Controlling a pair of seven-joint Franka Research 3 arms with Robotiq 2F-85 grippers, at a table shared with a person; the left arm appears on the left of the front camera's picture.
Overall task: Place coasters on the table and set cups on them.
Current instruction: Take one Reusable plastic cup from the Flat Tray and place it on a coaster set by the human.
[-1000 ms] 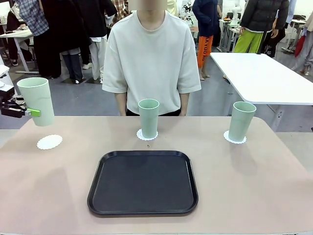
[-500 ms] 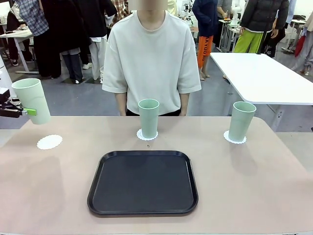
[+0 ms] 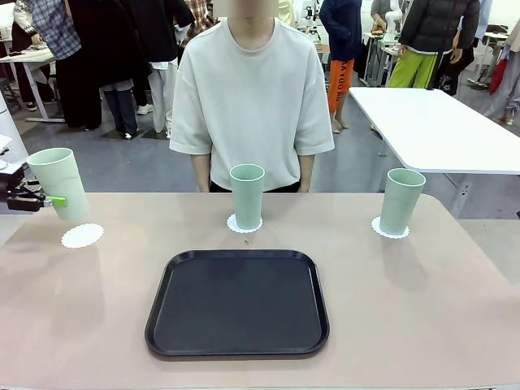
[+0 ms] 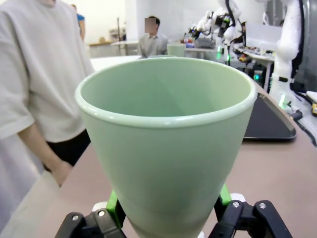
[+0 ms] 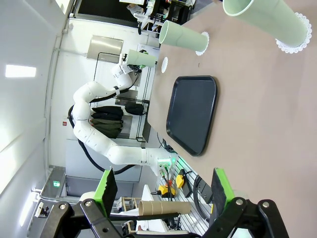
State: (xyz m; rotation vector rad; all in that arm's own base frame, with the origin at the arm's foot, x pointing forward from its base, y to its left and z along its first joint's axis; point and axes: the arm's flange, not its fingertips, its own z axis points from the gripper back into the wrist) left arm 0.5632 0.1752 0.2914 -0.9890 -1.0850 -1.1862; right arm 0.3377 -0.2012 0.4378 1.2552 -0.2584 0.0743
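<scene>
Cup (image 3: pixel 58 184) pinched in left hand (image 3: pixel 36 200) above bare coaster (image 3: pixel 82 236), right hand (image 5: pixel 163 191) spread, tray (image 3: pixel 237 303) central

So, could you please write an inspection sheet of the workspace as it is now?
Surface: beige table, bare around the tray.
Job's things: two cups stand on coasters; third cup held above the table, beside the free coaster.
Clutter: black tray, empty.
Grippers: left tool shut on third cup; right tool open, empty.
Cables: nothing seen on the table.
Surroundings: person at far side; white table behind.
</scene>
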